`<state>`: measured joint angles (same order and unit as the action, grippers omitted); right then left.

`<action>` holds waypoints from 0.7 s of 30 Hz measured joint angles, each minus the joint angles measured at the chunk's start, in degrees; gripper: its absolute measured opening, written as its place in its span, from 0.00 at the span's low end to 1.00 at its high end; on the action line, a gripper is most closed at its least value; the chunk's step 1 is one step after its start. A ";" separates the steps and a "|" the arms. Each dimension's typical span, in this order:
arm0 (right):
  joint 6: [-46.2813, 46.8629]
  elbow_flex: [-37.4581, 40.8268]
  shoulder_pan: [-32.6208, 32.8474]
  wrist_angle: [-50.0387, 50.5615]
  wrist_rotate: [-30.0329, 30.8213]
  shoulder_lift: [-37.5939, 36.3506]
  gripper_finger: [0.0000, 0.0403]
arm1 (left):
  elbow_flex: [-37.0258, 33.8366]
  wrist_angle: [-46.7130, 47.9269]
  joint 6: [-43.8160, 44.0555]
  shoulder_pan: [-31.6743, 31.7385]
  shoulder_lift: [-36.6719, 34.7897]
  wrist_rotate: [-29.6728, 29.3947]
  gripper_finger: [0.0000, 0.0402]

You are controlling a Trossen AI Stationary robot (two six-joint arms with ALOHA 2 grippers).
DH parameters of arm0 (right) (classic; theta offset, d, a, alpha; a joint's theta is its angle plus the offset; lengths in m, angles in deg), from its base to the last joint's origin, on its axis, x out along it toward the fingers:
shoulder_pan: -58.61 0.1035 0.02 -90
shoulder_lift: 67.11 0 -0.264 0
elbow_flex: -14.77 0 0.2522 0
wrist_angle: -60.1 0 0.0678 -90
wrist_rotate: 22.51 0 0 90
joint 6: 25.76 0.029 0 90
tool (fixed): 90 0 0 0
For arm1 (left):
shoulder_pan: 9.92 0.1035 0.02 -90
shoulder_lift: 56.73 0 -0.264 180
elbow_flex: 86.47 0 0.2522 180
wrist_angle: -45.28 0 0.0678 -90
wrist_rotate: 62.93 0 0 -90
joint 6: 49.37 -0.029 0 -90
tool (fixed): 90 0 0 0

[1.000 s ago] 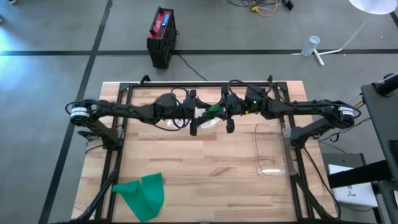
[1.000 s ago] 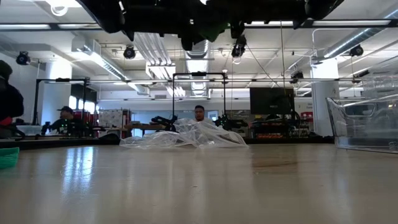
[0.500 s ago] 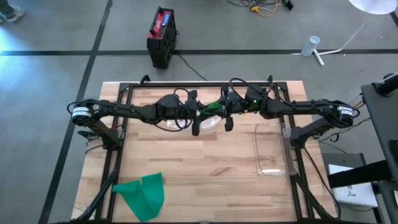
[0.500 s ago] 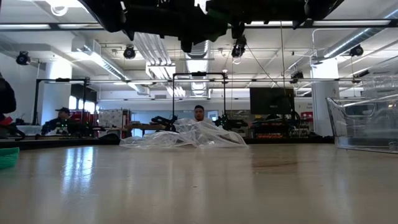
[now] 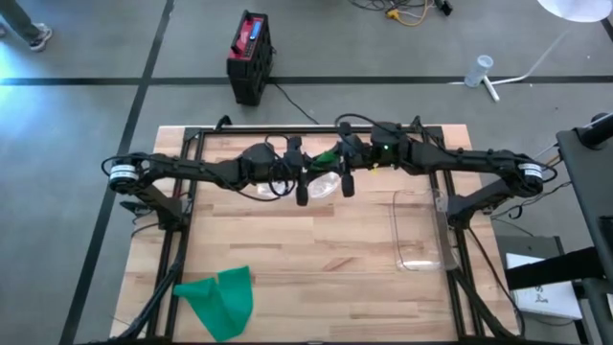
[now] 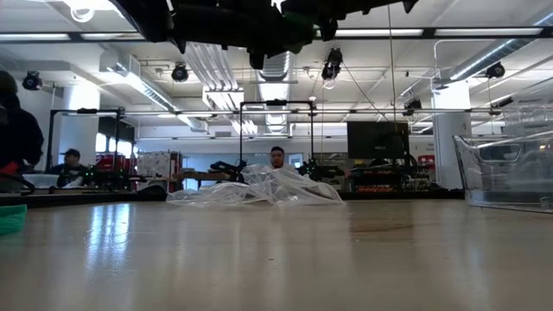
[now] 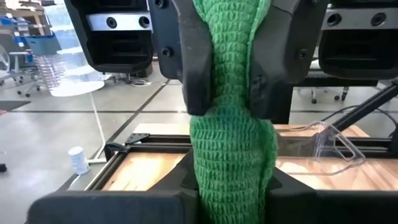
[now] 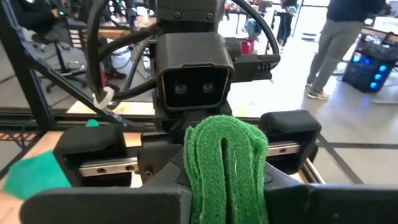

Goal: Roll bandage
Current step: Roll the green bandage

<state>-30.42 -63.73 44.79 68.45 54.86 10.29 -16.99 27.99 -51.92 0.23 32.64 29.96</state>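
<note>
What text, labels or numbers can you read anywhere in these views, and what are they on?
No text can be read in any view.
Red and black box on the floor: a blue patch on top, too small to read.
White sheet at the right edge: dark marks, too blurred to read.
Green bandage, held between both grippers: no print.

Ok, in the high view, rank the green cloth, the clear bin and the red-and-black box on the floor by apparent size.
1. Green cloth, largest.
2. Clear bin, close to the cloth, so that order is unsure.
3. Red-and-black box, smallest; it sits lower, on the floor, which may shrink it.
</note>
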 joint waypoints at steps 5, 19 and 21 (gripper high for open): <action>0.21 0.77 0.02 -1.11 1.53 0.42 0.11 | -0.17 3.42 -0.59 0.00 -1.64 0.04 0.21; -0.14 2.56 -0.07 -3.92 2.39 0.22 0.11 | -0.52 4.22 1.03 -0.02 -5.10 0.85 0.69; -0.24 2.59 -0.05 -3.47 2.34 0.29 0.11 | -0.52 3.87 2.64 -0.02 -5.01 0.85 0.69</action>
<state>-30.66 -61.14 44.74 64.98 57.20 10.58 -17.51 31.86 -49.27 0.21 27.63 30.82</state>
